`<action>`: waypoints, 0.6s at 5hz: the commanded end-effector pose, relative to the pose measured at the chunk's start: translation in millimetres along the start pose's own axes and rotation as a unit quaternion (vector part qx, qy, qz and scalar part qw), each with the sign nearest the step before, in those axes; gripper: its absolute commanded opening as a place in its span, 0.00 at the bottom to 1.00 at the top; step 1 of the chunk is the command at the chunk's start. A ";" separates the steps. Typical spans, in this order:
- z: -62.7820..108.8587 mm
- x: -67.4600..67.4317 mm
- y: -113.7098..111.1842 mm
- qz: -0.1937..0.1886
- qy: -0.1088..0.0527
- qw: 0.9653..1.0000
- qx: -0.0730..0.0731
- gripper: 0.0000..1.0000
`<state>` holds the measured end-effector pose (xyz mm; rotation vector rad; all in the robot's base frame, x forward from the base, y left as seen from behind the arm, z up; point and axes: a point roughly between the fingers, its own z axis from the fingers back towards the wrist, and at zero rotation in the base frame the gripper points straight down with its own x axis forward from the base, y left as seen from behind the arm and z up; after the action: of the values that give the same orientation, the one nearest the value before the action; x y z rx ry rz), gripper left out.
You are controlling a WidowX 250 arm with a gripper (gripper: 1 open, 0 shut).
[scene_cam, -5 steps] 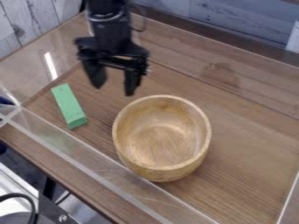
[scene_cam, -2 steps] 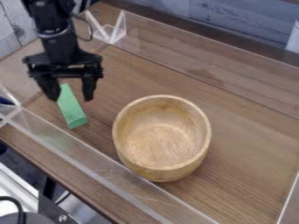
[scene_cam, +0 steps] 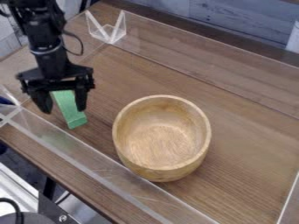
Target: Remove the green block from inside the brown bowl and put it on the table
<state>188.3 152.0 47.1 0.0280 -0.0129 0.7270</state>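
Green block out of the bowl and down on the counter

The green block (scene_cam: 72,108) lay flat on the wood-grain counter (scene_cam: 233,96), to the left of the brown bowl (scene_cam: 163,136) and apart from it, near the clear acrylic wall (scene_cam: 82,162) at the near edge. The bowl's pale inside showed nothing in it. The gripper (scene_cam: 55,94) hung over the block's far end with its jaws spread wide, one finger on each side, clasping nothing as far as could be seen. Judged from this, removal and placing looked done; what seemed left was only for the arm to draw clear.
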 end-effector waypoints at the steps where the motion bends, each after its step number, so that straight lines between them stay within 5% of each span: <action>1: 3.7 8.1 0.7 0.010 -0.014 1.000 -0.001 1.00; 3: 4.7 8.9 -4.1 0.010 -0.007 1.000 -0.007 1.00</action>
<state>188.6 148.1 42.5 0.0067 0.0117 0.7515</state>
